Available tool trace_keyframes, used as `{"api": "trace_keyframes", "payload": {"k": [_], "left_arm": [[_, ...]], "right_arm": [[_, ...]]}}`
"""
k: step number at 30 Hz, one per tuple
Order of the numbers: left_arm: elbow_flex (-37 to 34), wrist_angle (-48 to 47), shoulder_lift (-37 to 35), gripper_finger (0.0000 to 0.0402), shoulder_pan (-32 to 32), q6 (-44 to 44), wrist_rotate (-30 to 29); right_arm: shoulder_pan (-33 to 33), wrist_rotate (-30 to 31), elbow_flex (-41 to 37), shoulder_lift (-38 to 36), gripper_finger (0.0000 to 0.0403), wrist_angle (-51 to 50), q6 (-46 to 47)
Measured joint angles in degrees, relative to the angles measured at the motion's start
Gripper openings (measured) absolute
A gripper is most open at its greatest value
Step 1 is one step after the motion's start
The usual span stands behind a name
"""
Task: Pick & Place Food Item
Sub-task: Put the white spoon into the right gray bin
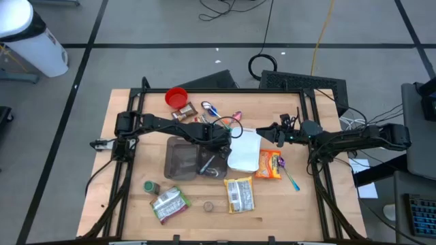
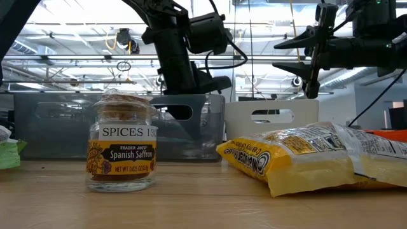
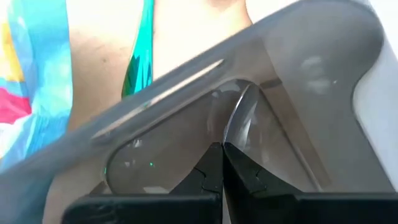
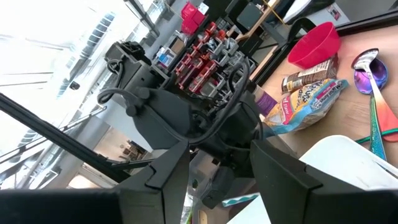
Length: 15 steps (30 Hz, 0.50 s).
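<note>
High view: the left gripper (image 1: 219,145) hangs over the far right corner of the dark grey bin (image 1: 182,158), its fingers (image 3: 217,171) pressed together on nothing, tips just inside the bin's translucent wall; the white bin (image 1: 245,151) sits immediately to that gripper's right, touching the grey one; the right gripper (image 1: 278,136) hovers above the table just right of the white bin, jaws parted and empty; directly below it lies the orange snack bag (image 1: 269,165), a colourful spoon (image 1: 292,178) beside that; nearer the front edge, left of the orange bag, lies the yellow food packet (image 1: 240,194); farther left lie a green packet (image 1: 169,203) and a saffron jar (image 2: 121,144); beyond the left gripper stand a red bowl (image 1: 176,96) and a pink-blue wrapper (image 4: 308,102).
</note>
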Motion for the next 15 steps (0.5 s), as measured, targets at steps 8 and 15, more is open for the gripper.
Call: {"api": "trace_keyframes", "payload": {"k": [8, 15], "left_arm": [[0.06, 1.78, 1.58, 0.0001, -0.04, 0.41, 0.28], [0.13, 2.43, 2.29, 0.0002, -0.96, 0.06, -0.42]], "right_arm": [[0.0, 0.0, 0.0, 0.0, 0.0164, 0.0, 0.0], [0.0, -0.11, 0.0, 0.02, 0.0164, 0.01, 1.0]]}}
